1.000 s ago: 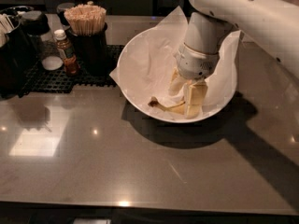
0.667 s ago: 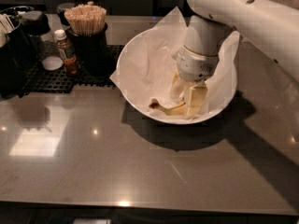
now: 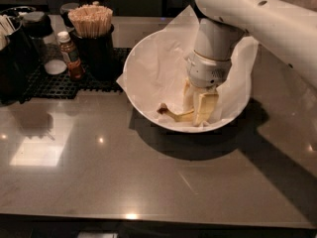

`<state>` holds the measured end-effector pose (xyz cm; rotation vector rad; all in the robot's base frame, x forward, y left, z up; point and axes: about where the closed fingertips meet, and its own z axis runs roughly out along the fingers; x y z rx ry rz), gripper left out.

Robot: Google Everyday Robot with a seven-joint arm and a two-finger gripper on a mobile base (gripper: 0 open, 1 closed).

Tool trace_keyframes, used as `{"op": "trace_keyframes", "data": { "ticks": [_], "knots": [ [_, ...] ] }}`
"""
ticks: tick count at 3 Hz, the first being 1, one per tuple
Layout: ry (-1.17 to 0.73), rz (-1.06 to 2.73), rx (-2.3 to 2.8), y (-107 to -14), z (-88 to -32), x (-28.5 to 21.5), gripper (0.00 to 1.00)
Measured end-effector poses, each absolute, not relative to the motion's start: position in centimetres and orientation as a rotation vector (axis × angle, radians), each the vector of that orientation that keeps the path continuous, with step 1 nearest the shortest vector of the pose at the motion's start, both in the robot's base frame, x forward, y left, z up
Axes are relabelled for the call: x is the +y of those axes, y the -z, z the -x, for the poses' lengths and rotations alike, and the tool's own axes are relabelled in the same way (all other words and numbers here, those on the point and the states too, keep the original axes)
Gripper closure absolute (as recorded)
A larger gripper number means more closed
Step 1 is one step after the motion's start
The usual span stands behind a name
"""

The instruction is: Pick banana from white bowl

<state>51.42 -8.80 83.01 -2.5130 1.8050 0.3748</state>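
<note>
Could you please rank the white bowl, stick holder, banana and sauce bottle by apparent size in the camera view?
white bowl
stick holder
banana and sauce bottle: alike; the gripper, inside the bowl, covers part of the banana.

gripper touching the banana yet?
Cannot tell. Camera view: the gripper is down in the white bowl over the banana, whose far end disappears behind it; no clear contact or gap shows.

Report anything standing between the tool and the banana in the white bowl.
Nothing visible does. The tool is down inside the white bowl, right at the banana, which lies on the crinkled paper near the bowl's front wall. The bottle and stick holder stand outside the bowl.
</note>
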Motion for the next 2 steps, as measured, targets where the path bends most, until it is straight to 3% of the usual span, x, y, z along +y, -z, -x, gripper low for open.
{"op": "trace_keyframes", "data": {
  "ticks": [1, 2],
  "knots": [
    [-0.322, 2.521, 1.812, -84.1, -51.3, -8.6, 1.0],
    [-0.259, 2.529, 1.818, -85.7, -51.4, -8.3, 1.0]
  ]
}}
